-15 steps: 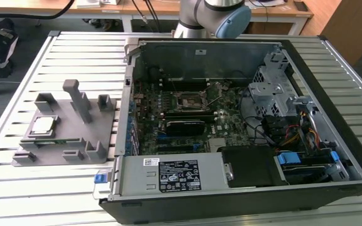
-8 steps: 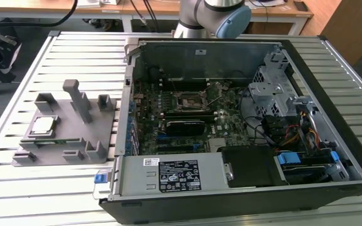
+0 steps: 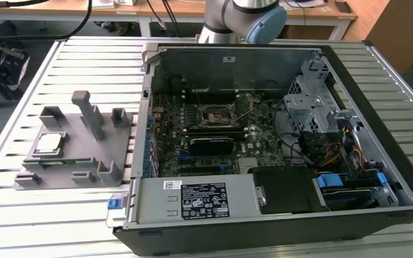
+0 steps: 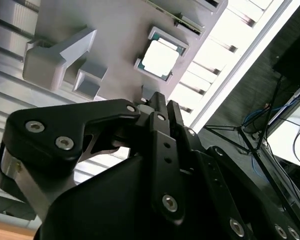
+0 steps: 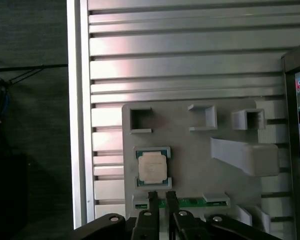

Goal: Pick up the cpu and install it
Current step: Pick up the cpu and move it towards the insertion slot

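Observation:
The cpu (image 3: 49,143), a small square chip with a silver top, lies flat in a recess of the grey plastic fixture (image 3: 84,156) at the exterior view's left. Both wrist views show it, the cpu (image 5: 152,167) seen from above and the cpu (image 4: 160,58) seen at a slant. My gripper (image 5: 161,197) hovers above the fixture beside the chip and touches nothing. In the second wrist view the gripper (image 4: 160,102) has its black fingers drawn together, shut on nothing. The open socket (image 3: 217,115) sits on the motherboard inside the case.
An open computer case (image 3: 350,177) lies on the slatted metal table (image 3: 92,64), to the exterior view's right of the fixture. The fixture has upright posts (image 3: 84,107). A green memory strip (image 5: 200,202) lies in a fixture slot. The table edge (image 5: 77,125) runs beside the fixture.

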Robot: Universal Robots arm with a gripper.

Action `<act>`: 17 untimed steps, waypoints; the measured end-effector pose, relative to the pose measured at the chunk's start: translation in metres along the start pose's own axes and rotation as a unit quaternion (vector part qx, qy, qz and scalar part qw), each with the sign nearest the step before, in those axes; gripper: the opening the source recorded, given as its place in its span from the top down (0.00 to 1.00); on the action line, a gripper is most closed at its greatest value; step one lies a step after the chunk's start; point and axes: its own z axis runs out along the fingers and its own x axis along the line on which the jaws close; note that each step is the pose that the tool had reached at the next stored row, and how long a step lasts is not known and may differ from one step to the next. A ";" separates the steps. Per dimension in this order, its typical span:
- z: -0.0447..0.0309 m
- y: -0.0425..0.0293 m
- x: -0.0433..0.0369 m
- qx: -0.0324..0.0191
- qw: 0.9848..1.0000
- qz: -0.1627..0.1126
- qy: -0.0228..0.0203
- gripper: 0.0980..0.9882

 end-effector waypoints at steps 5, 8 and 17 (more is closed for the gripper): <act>0.0091 -0.0007 -0.0002 -0.001 1.000 -0.001 0.000 0.65; 0.0145 -0.0013 -0.0003 -0.001 1.000 -0.001 0.000 0.59; 0.0294 -0.0040 -0.0006 -0.005 1.000 -0.005 0.001 0.25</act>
